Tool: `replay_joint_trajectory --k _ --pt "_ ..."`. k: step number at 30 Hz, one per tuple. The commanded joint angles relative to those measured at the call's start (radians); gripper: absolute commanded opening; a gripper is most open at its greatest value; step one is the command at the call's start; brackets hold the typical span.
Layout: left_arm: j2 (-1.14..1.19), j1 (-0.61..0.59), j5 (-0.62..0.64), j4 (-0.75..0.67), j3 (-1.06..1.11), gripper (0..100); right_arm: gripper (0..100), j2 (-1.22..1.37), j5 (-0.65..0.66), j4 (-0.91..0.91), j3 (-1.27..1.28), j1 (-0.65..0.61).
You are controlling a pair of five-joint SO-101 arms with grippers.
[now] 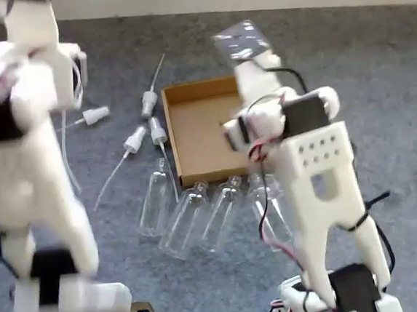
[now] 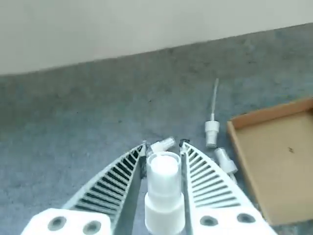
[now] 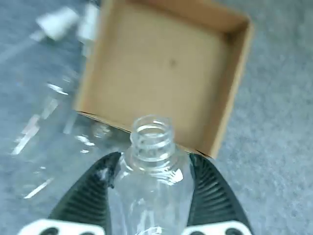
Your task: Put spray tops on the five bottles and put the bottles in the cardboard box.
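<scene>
Spray top (image 2: 164,191) clamped in left gripper (image 2: 164,145), uncapped bottle (image 3: 150,136) clamped in right gripper (image 3: 154,157): any misalignment and top misses neck or slips loose.

Lit softly and evenly, fairly bright. Throws only faint, diffuse shadows on the grey carpet (image 1: 391,74). Glints white along the clear bottles (image 1: 192,216). Washes out the pale wall (image 2: 98,29).
</scene>
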Motion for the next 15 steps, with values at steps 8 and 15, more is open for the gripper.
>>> replay_joint_trajectory --k 8,15 --pt "-0.575 0.174 0.041 -0.086 0.375 4 0.4 -0.437 -0.08 -0.464 0.535 -0.269" --pt "-0.584 0.325 0.117 -0.245 0.378 3 0.4 -0.584 -0.068 -0.75 0.921 -0.271"
